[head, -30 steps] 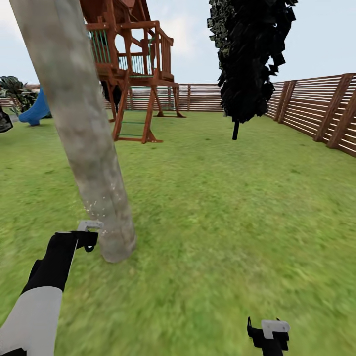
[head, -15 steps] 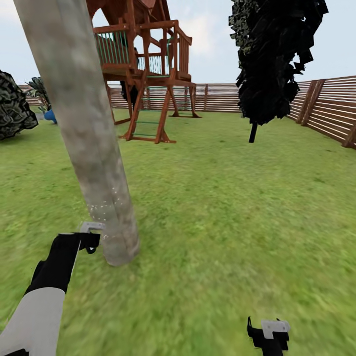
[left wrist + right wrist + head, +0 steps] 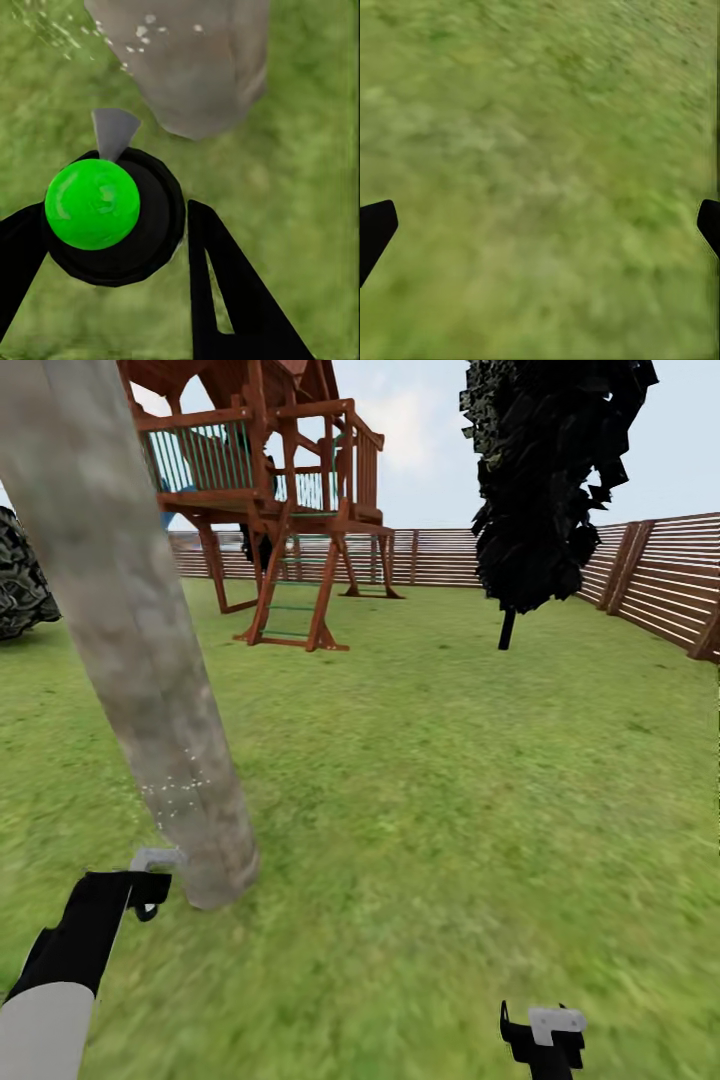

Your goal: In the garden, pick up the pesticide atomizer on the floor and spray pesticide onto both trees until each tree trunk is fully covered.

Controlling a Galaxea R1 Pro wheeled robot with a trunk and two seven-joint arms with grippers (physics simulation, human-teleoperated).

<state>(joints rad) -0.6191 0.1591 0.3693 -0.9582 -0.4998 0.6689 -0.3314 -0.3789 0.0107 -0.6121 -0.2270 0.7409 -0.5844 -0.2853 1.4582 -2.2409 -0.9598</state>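
One thick grey-brown tree trunk (image 3: 140, 660) leans up from the lawn at the left of the head view, its base (image 3: 196, 67) close ahead in the left wrist view. My left gripper (image 3: 150, 882) is shut on the pesticide atomizer (image 3: 92, 204), a black body with a round green top. Its grey nozzle (image 3: 155, 857) points at the trunk just above the base. Tiny white specks of pesticide (image 3: 175, 795) dot the lower trunk. My right gripper (image 3: 545, 1042) hangs open over bare grass, its fingertips (image 3: 375, 229) wide apart.
A brown wooden play tower (image 3: 270, 510) stands behind the trunk. A narrow black-leaved tree (image 3: 545, 480) rises at the back right. A slatted wooden fence (image 3: 650, 575) runs along the back and right. A dark bush (image 3: 20, 585) sits at the far left. Grass spreads to the right.
The whole view has shifted as the camera moved, and the trunk now looks nearer and further left. My left gripper with the atomizer sits lower against the trunk's base. The right gripper is unchanged.
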